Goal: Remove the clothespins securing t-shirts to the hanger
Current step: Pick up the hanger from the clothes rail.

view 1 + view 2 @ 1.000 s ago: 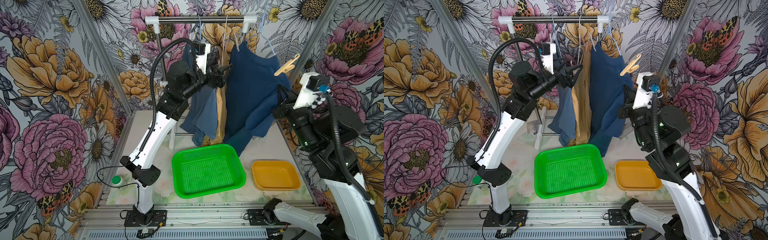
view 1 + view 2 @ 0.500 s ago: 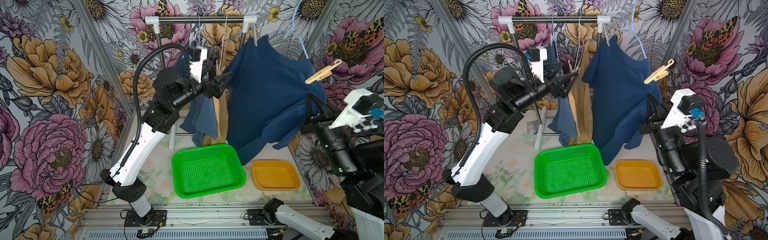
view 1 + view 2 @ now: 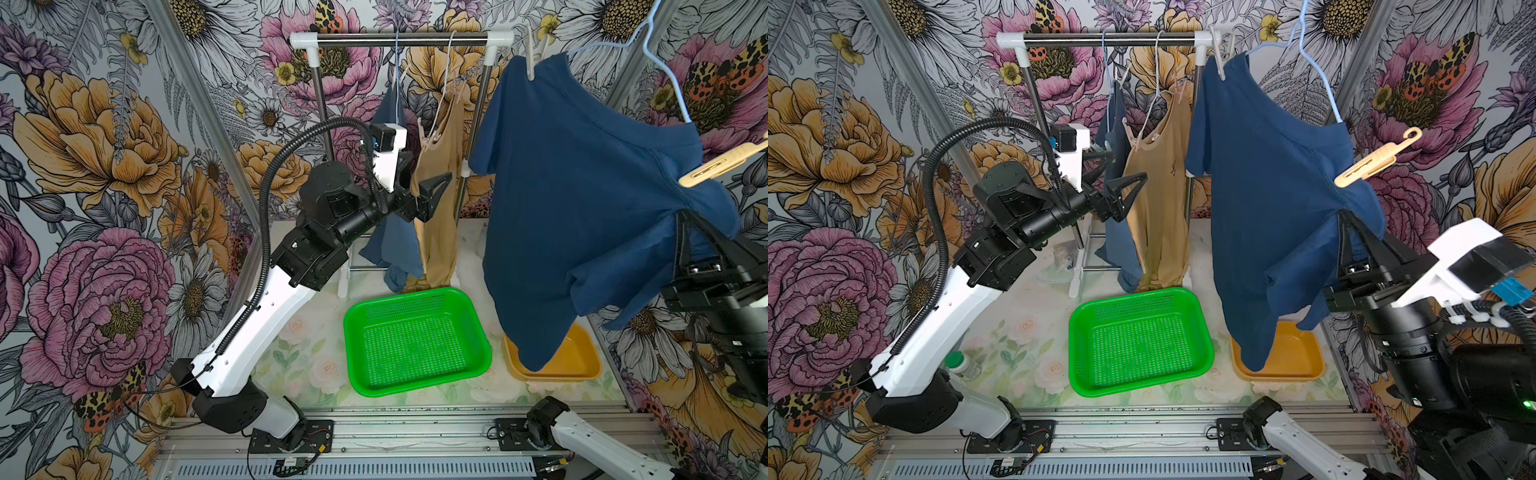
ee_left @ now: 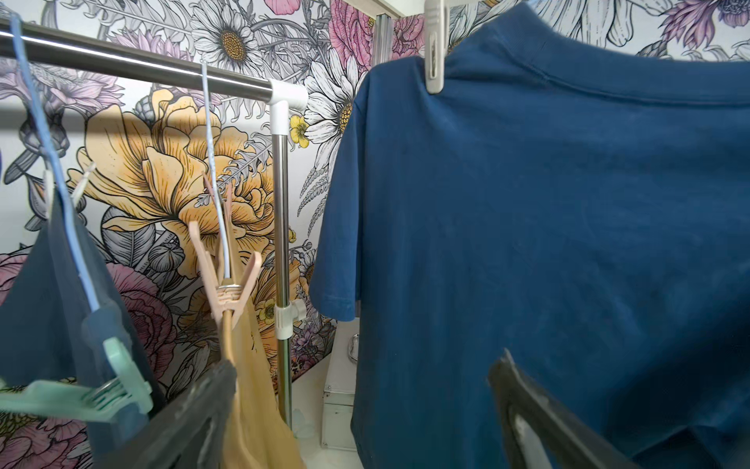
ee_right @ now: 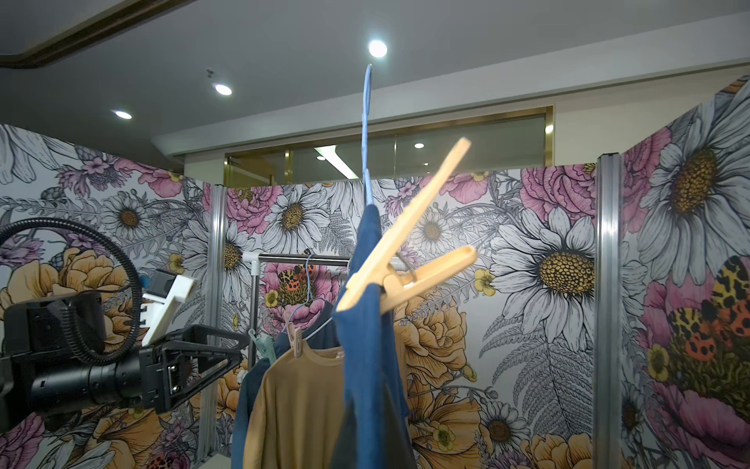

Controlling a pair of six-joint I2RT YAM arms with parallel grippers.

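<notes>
The dark navy t-shirt hangs on a light blue hanger that is off the rail, out to the right. My right gripper is shut on its cloth below the right shoulder. A beige clothespin clips that shoulder and a grey clothespin clips the other. My left gripper stands open beside the tan t-shirt, holding nothing. On the rail, a pink clothespin holds the tan shirt and a mint green clothespin holds the slate blue t-shirt.
A green basket sits in the middle of the table, and an orange tray lies under the navy shirt's hem. The metal rail stands at the back. A green-capped bottle is by the left arm's base.
The right arm has swung the navy shirt and its hanger to the right and nearer the camera. The left arm has drawn back a little, its gripper still open.
</notes>
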